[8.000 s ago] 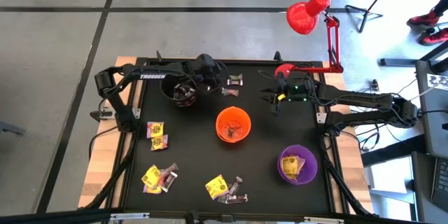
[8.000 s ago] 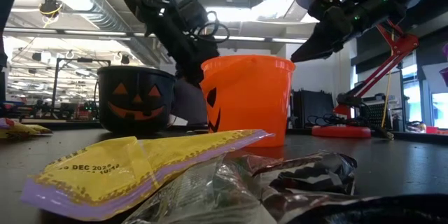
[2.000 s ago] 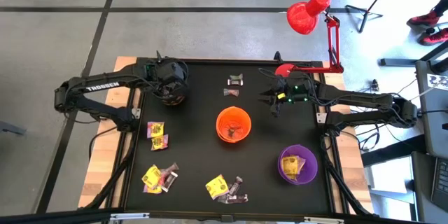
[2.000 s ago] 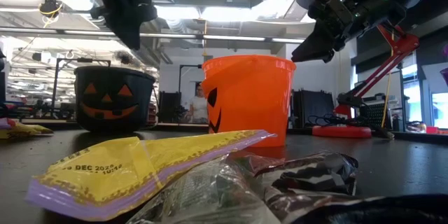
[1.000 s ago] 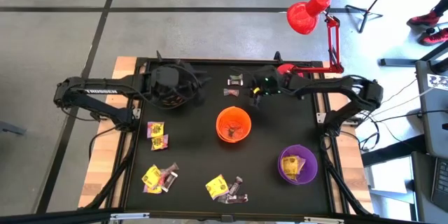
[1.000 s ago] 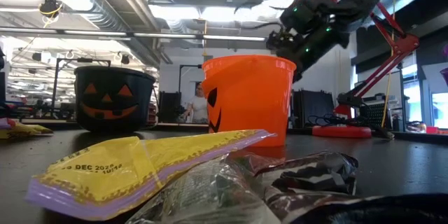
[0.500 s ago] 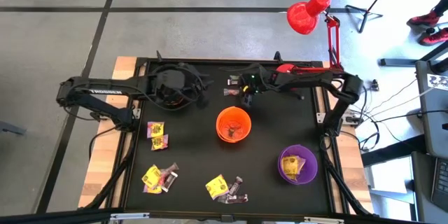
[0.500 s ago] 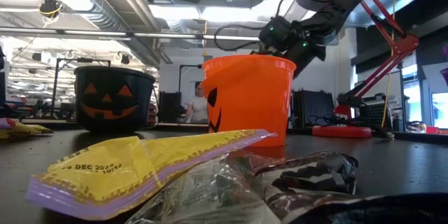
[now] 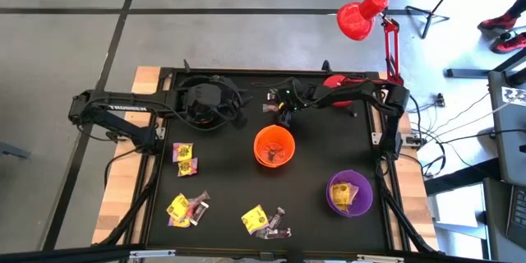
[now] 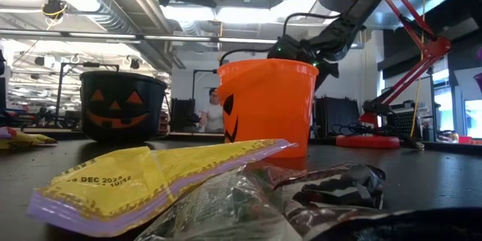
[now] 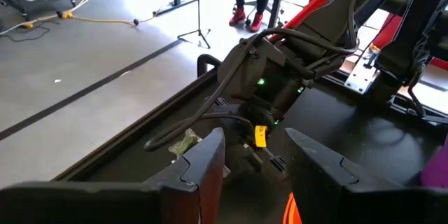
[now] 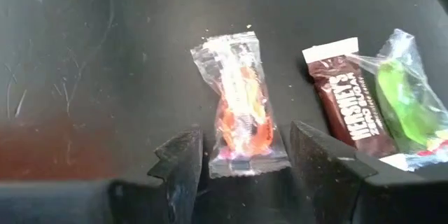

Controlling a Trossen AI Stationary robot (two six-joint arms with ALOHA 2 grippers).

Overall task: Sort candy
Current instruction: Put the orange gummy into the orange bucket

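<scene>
Three cups on the black table point(image 9: 329, 144): orange cup point(image 9: 274, 146) at centre, purple cup point(image 9: 349, 192) at 4 o'clock, black cup point(image 10: 123, 108) at 10 o'clock, mostly hidden under the left arm in the high view. Right gripper point(image 9: 282, 107) is at 12 o'clock, low over the far-edge candy; fingers point(image 12: 180, 161) stand wide, straddling an orange candy in a clear wrapper point(image 12: 240, 114) without touching it. Just beside that sit a brown Hershey's bar point(image 12: 346, 98) and a green candy in a clear wrapper point(image 12: 409, 101), so three pieces there. Left gripper point(image 9: 215, 105) is over the black cup at 10 o'clock, fingers point(image 11: 204, 162) parted and nothing between them. Loose candy elsewhere: two yellow packs point(image 9: 185, 158) at 9 o'clock, a yellow and dark cluster point(image 9: 186, 207) at 7 o'clock, another yellow, dark and silvery cluster point(image 9: 265, 222) at 6 o'clock; exact count in the clusters can't be told. Yellow candy lies inside the purple cup, dark pieces in the orange one. A red desk lamp point(image 9: 362, 15) stands on the table at 1 o'clock. In the low view a yellow wrapper point(image 10: 143, 177) fills the foreground and the orange cup blocks the right gripper's tips. A person point(image 10: 213, 111) shows in the room behind.
</scene>
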